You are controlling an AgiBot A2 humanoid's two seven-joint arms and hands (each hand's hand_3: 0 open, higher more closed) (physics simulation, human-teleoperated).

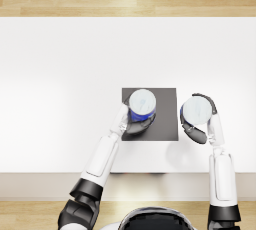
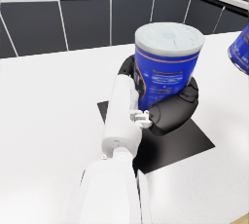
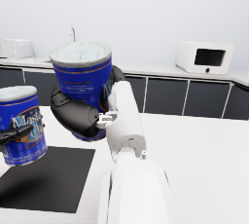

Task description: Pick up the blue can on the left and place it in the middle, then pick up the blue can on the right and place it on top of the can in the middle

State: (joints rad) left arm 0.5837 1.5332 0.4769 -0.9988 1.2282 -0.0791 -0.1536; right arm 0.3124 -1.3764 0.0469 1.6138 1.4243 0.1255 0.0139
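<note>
Gripping upright blue cans with pale lids: left robot hand (image 1: 134, 122), right robot hand (image 1: 196, 126).

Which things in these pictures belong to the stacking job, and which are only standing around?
Belong to the job:
- blue can above the mat, held by the left hand
- second blue can, held by the right hand
- black mat in the middle
- white table

Only standing around:
- microwave
- dark cabinets
- sink tap
</note>
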